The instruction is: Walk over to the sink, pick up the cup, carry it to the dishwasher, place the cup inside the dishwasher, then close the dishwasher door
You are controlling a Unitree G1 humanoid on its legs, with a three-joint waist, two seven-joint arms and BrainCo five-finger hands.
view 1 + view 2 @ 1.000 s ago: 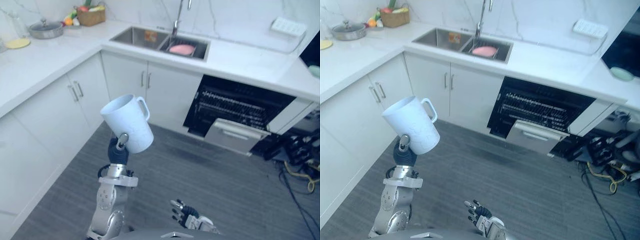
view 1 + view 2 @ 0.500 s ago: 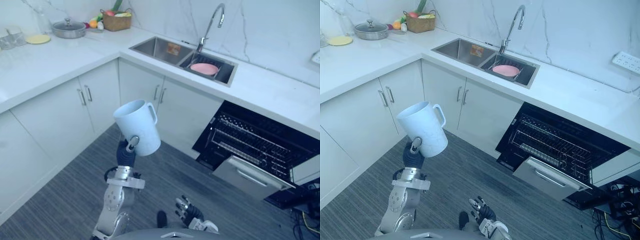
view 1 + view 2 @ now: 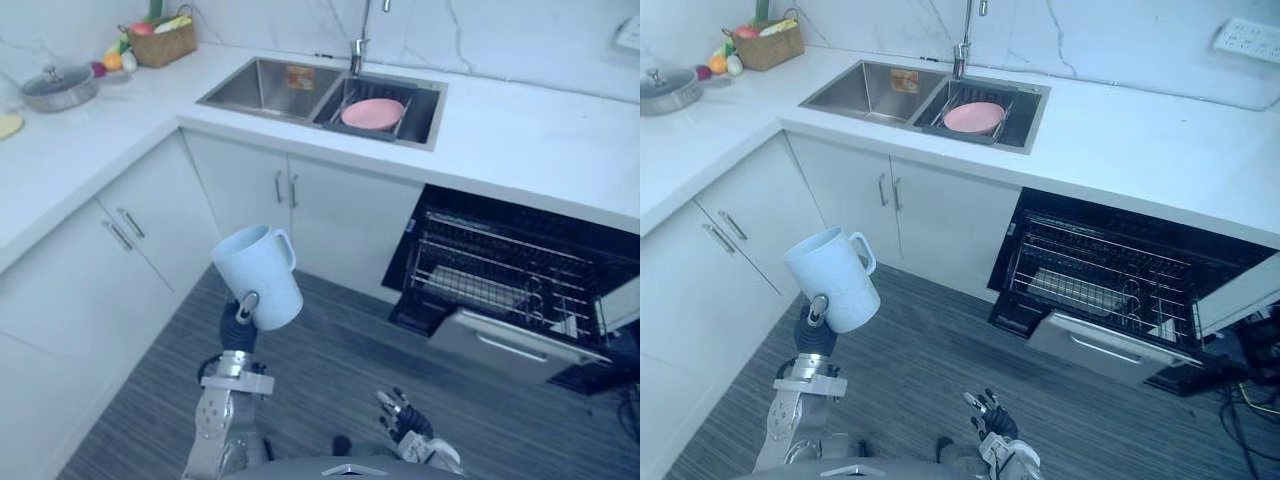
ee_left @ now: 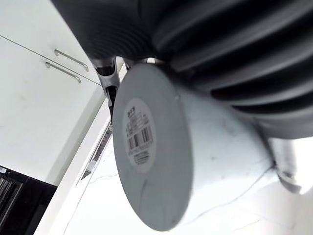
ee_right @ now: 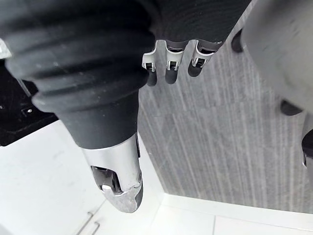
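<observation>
A white mug [image 3: 258, 275] with a handle is held up over the floor, tilted, mouth upward, with my left hand [image 3: 237, 322] shut on its lower part. In the left wrist view the mug's base [image 4: 146, 147] carries a barcode label, just past the hand's dark cover [image 4: 220, 39]. My right hand [image 3: 405, 430] hangs low near the floor, fingers [image 5: 168, 63] relaxed and holding nothing. The dishwasher [image 3: 510, 265] stands open under the counter to the right, wire racks showing, its door [image 3: 515, 345] hanging down. The sink [image 3: 262, 85] is in the counter beyond, with a pink plate [image 3: 372, 112] in its right basin.
White cabinets [image 3: 110, 250] run along the left and wrap round the corner under the sink. On the counter stand a fruit basket [image 3: 160, 40] and a lidded pot [image 3: 58, 88]. Grey plank floor [image 3: 350, 340] lies between me and the dishwasher.
The whole picture has shifted, so the camera has moved; the sink and dishwasher now sit further left. The mug stays in my left hand, and the right hand stays low.
</observation>
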